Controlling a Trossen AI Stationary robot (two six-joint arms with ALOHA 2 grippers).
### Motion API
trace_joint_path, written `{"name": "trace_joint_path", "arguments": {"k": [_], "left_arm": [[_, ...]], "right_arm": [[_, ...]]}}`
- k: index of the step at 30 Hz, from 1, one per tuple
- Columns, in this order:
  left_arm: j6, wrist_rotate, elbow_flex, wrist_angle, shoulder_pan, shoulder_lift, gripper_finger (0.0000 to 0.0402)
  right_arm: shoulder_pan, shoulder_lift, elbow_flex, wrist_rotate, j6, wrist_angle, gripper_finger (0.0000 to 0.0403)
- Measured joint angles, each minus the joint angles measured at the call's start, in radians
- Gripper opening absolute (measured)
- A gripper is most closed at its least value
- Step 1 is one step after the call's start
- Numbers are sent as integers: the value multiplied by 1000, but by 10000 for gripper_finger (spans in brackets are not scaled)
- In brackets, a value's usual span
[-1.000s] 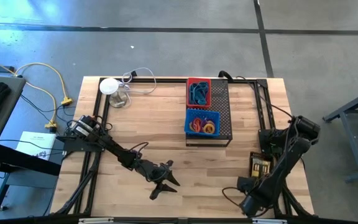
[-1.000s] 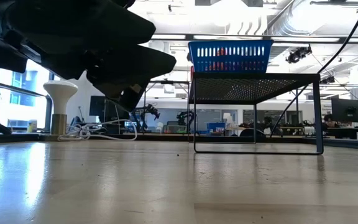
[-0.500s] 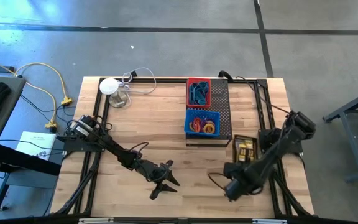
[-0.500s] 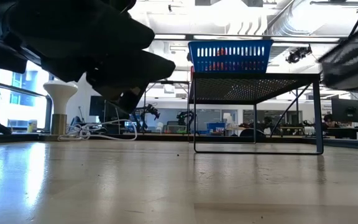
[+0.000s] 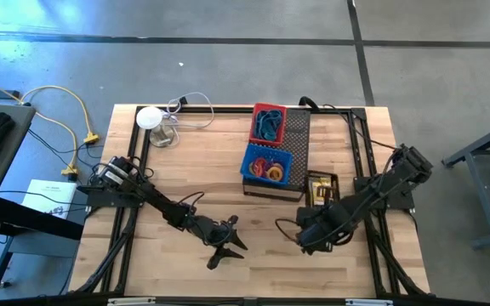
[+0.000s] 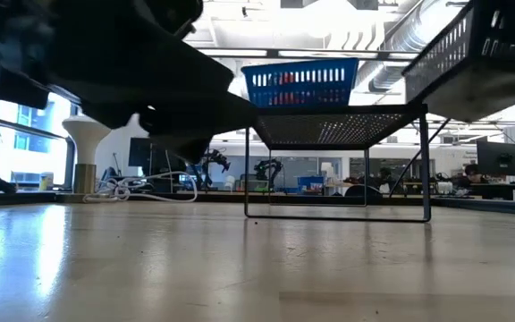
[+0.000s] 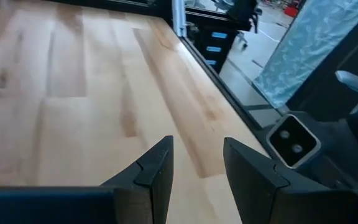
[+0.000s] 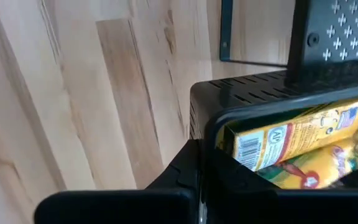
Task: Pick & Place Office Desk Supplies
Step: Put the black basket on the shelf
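Note:
My right gripper (image 5: 316,209) is shut on a small black slotted bin (image 5: 320,189) that holds yellow packets (image 8: 291,135). It carries the bin in the air beside the black perforated rack (image 5: 300,144); the bin shows high at the right of the low view (image 6: 490,45). On the rack stand a red basket (image 5: 268,124) and a blue basket (image 5: 267,162), both holding coloured loops. My left gripper (image 5: 225,247) is open and empty over the bare wood near the table's front edge. My right gripper holds the bin by the wall nearest the wrist (image 8: 211,127). One dark finger (image 8: 185,167) lies against the outside of that wall; the other finger is inside the bin. The fingers point steeply down. The bin is lifted clear of the table.
A white round lamp-like object (image 5: 149,117) with a coiled cable (image 5: 185,109) stands at the far left corner. Black frame rails (image 5: 360,153) run along the table's sides. Bare wood lies between the two arms (image 5: 262,225).
My right gripper has carried the black bin up off the table's right edge, toward the left and far side, up to the rack. The rack with its two baskets has slid a little toward the table's left and turned slightly. My left gripper has stayed put.

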Motion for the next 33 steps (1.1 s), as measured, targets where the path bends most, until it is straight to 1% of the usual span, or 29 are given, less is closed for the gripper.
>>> {"name": "trace_joint_path", "arguments": {"k": [3, 5, 9, 18, 25, 29, 33], "left_arm": [[0, 4, 0, 1, 23, 0, 136], [0, 30, 0, 1, 39, 0, 136], [-14, 68, 0, 1, 65, 0, 136], [2, 122, 0, -2, 99, 0, 136], [52, 127, 0, -6, 135, 0, 136], [52, 133, -1, -6, 158, 0, 136], [69, 179, -2, -10, 180, 0, 136]], "right_arm": [[-9, -27, 0, -18, 8, 0, 3], [-15, -44, 0, -16, 0, -1, 3], [-54, -61, 0, 50, -72, 0, 3], [-253, -61, 3, 118, -250, -1, 3], [-400, -61, 109, 200, -407, 0, 3], [-478, -61, 131, 217, -444, -1, 3], [-558, -61, 132, 220, -515, -1, 3]]}}
